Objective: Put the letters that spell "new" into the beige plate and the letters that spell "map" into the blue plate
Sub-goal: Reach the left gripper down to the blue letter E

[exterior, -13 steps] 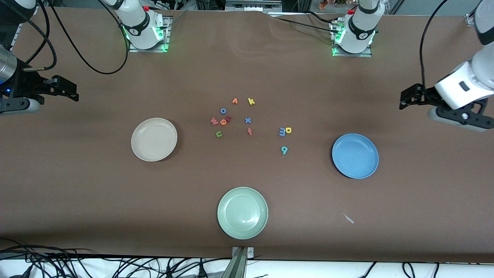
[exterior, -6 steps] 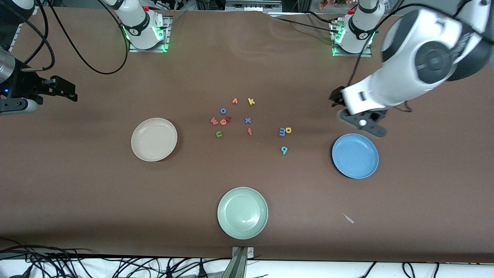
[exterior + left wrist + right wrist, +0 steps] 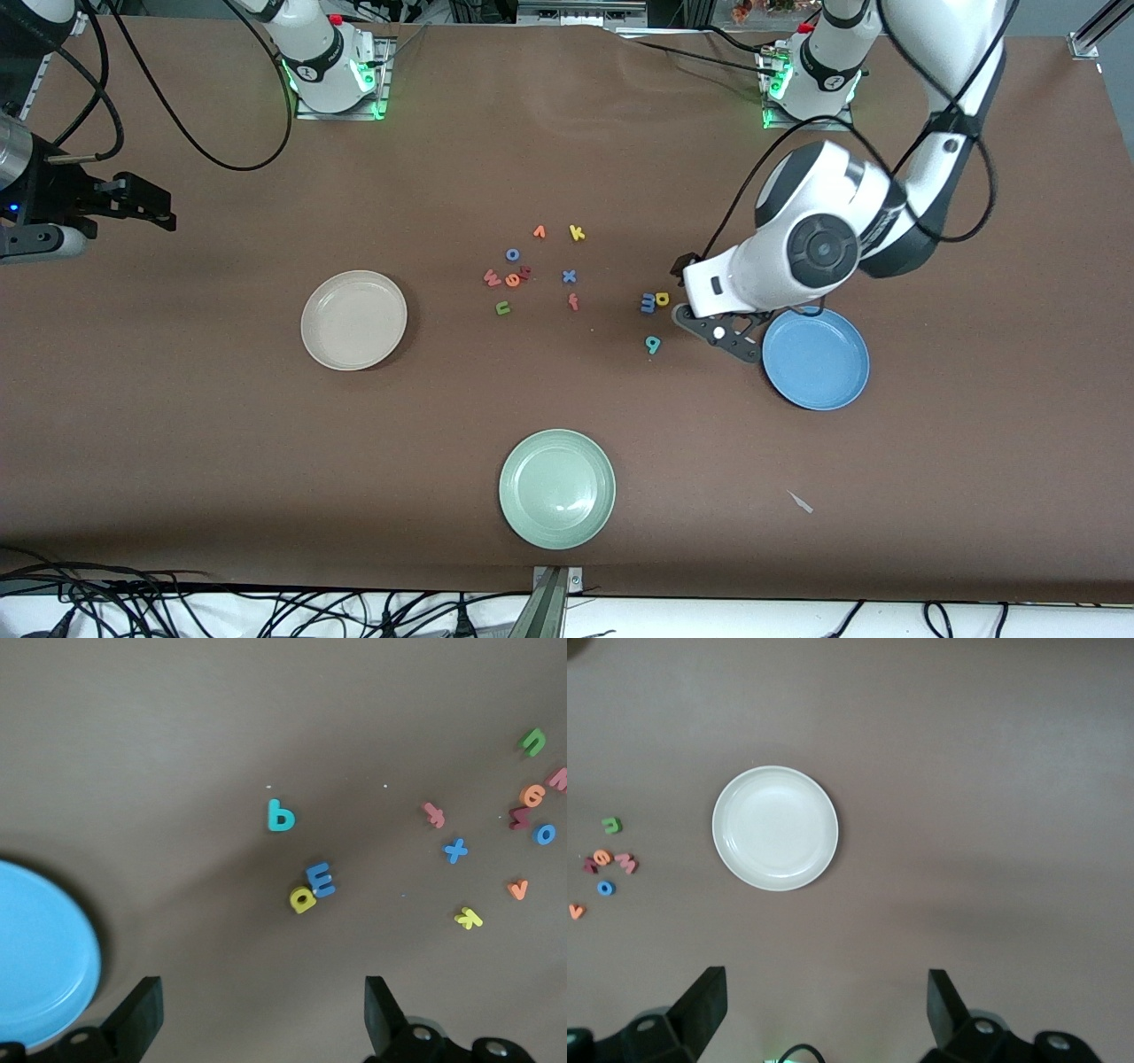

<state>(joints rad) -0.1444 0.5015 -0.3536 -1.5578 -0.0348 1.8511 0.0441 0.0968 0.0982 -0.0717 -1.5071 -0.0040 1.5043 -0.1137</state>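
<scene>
Three plates lie on the brown table (image 3: 177,443): the beige plate (image 3: 353,320) toward the right arm's end, the blue plate (image 3: 816,358) toward the left arm's end, and a pale green plate (image 3: 557,488) close to the table edge nearest the front camera. All three are empty.

Twelve small foam letters lie around the middle of the table. In one cluster are the red "w" (image 3: 493,278), the orange "e" (image 3: 513,281), a dark red letter (image 3: 524,273) touching the "e", and the green "n" (image 3: 502,308) a little nearer the camera. Around them are a blue "o" (image 3: 513,254), an orange "v" (image 3: 539,232), a yellow "k" (image 3: 577,233), a blue "x" (image 3: 569,276) and a red "f" (image 3: 573,302). Closer to the blue plate, the blue "m" (image 3: 648,303) and the yellow "p" (image 3: 662,299) touch each other, and the teal "a" (image 3: 653,344) lies apart, nearer the camera.

The left arm bends down from its base, and the left gripper (image 3: 687,297) hangs over the table between the "m"–"p" pair and the blue plate, its fingers spread and holding nothing. The right gripper (image 3: 164,215) waits near the table edge at the right arm's end, also spread and empty.

The left wrist view shows the wide gap between the fingers (image 3: 143,1014), which the front view hides under the arm. The right wrist view looks down on the beige plate and part of the cluster.
</scene>
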